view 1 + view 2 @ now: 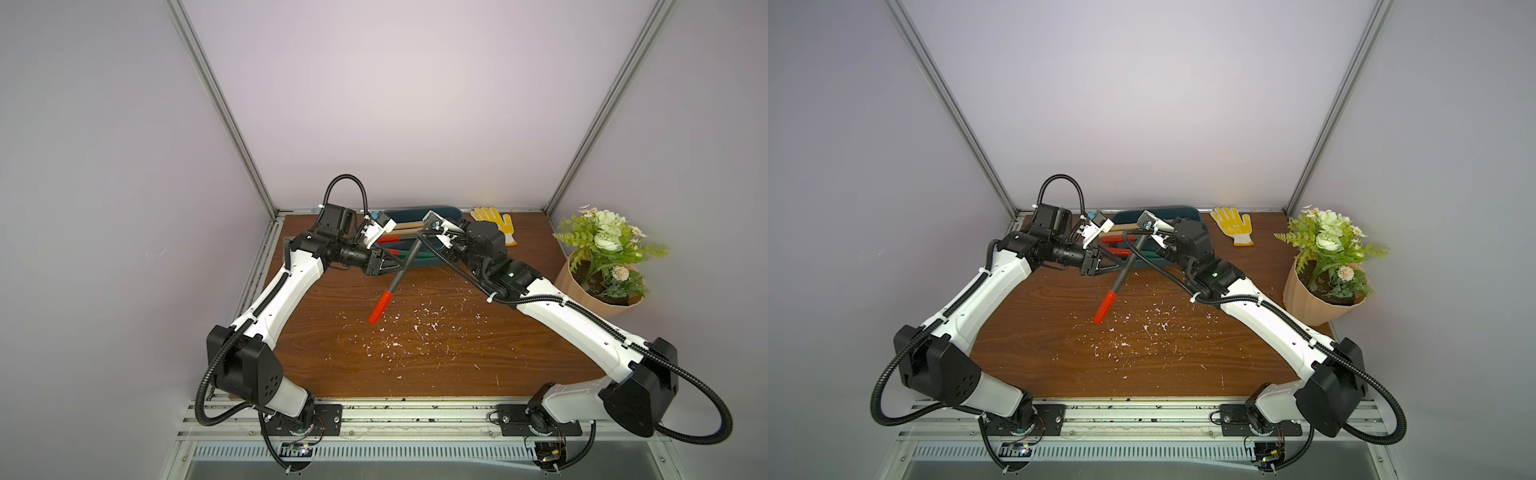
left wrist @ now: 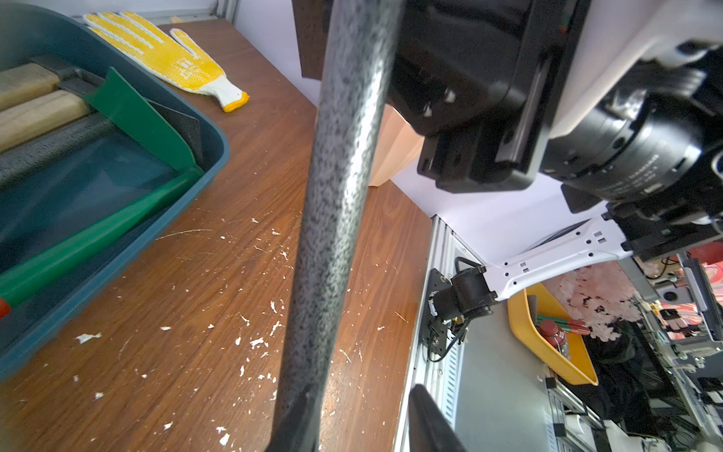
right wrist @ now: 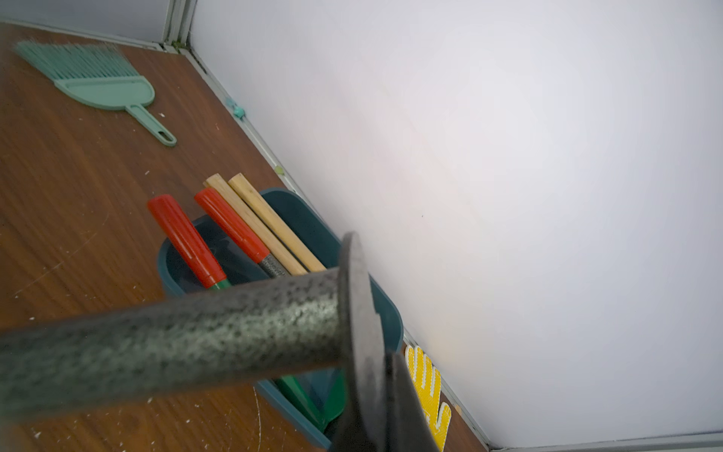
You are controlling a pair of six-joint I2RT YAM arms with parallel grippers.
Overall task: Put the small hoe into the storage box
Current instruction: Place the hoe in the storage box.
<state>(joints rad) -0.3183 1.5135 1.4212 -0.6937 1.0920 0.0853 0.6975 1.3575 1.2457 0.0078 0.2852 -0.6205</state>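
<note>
Hoe [image 1: 396, 279] slants across box's [image 2: 217, 152] near rim, blade pinched by right gripper [image 3: 385, 409]; left gripper [image 2: 356, 422] spread beside shaft, handle over open table [image 1: 415, 374].

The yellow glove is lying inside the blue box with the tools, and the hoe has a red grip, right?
Not quite: the yellow glove lies on the table beside the storage box, not inside it, as both top views show. The tools are in the box, and the small hoe has a red grip.
</note>
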